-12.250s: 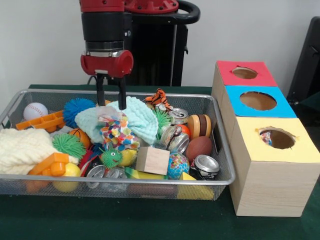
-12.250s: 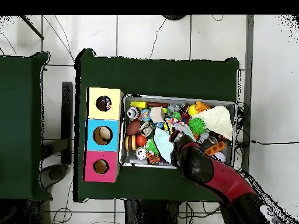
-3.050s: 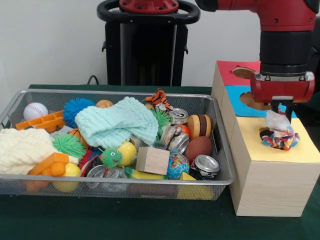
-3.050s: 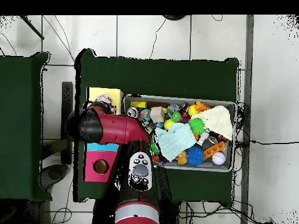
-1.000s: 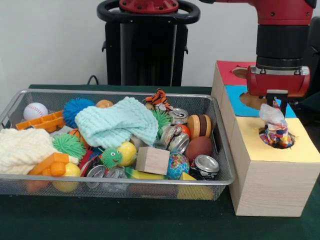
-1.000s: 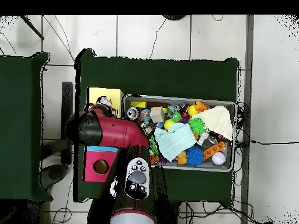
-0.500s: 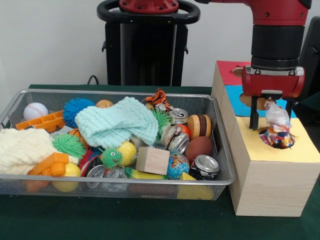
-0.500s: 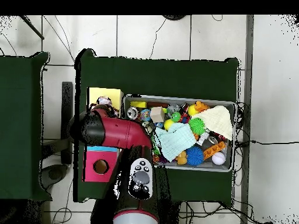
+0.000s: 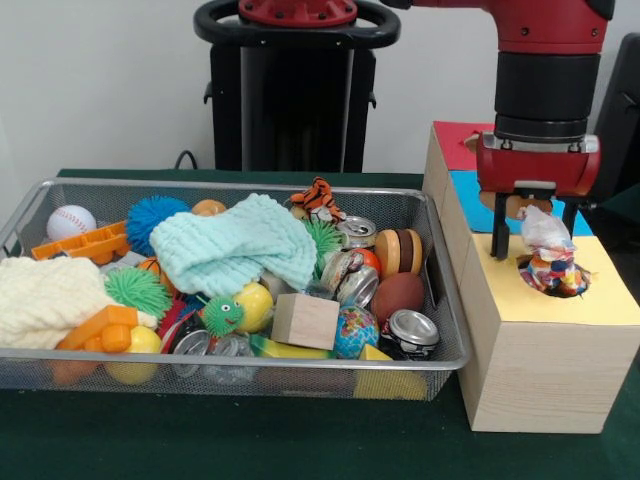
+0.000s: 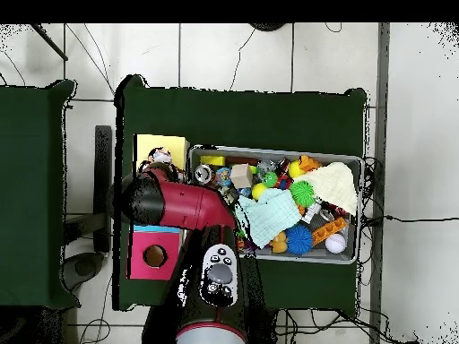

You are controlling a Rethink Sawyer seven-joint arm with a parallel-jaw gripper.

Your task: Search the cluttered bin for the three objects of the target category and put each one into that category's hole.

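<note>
A polka-dot cloth (image 9: 548, 262) sits bunched in the round hole of the yellow-topped wooden box (image 9: 600, 300), its white top sticking up above the rim. It also shows in the overhead view (image 10: 160, 159). My gripper (image 9: 535, 238) is open just above the cloth, one finger (image 9: 498, 240) left of it, not holding it. In the overhead view the arm (image 10: 175, 204) covers the gripper. The wire mesh bin (image 9: 250, 372) lies left of the boxes. No other polka-dot cloth shows in the bin.
In the bin lie a mint knitted cloth (image 9: 235, 245), a cream knitted cloth (image 9: 40, 300), a wooden block (image 9: 305, 320), cans and balls. The blue-topped box (image 9: 560, 215) and the red-topped box (image 9: 455, 145) stand behind the yellow one.
My gripper opened and let go of the polka-dot cloth, then rose a little and drifted left. The cloth stays bunched in the yellow box's hole.
</note>
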